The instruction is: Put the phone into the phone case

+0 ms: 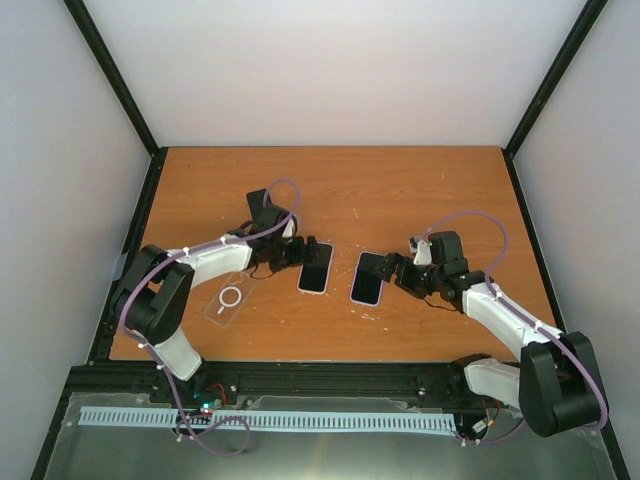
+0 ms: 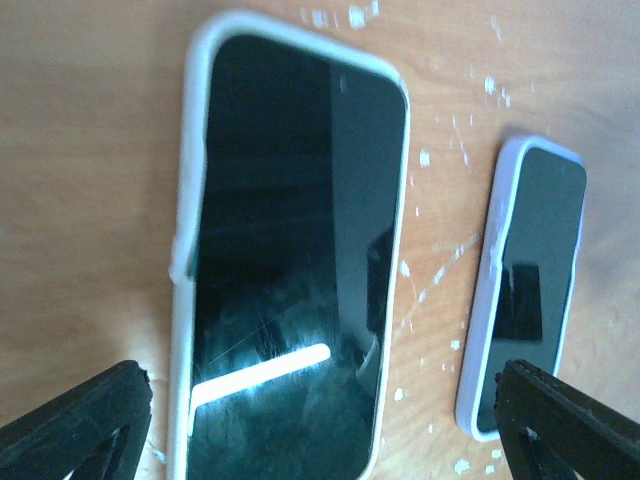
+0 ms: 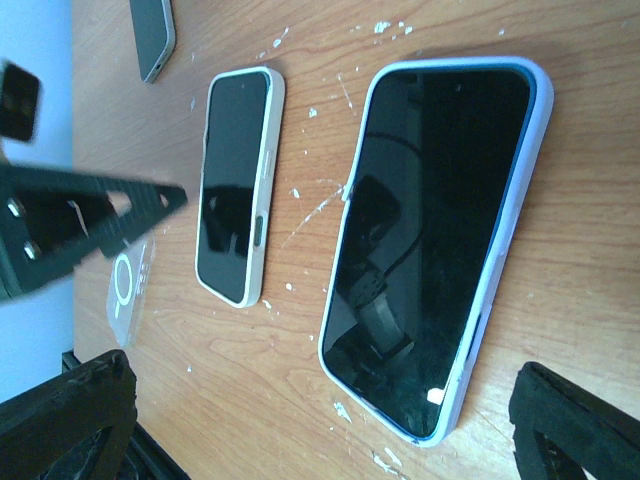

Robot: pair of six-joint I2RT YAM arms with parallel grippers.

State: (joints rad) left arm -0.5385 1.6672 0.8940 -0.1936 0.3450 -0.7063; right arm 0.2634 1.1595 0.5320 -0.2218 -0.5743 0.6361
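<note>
Clear plastic, the phone case [image 1: 229,300] lies flat nearest the arm bases, apart from both phones. Beyond it, the white-rimmed phone [image 1: 316,267] and blue-rimmed phone [image 1: 368,278] rest screen-up on the tabletop [image 1: 400,190]. The left tool [image 1: 303,252] and right tool [image 1: 392,270] flank them, jaws spread, seemingly ready to grasp.

Bright, even light from above; the arms throw only faint, soft shadows on the table [image 1: 400,190]. The left wrist view is slightly soft, with a white bar of glare on the screen of the white-cased phone [image 2: 290,250]. In the right wrist view the lilac-cased phone [image 3: 430,240] carries dark reflections, the left edge washes out pale, and the fingers [image 3: 60,420] in the bottom corners are blurred
</note>
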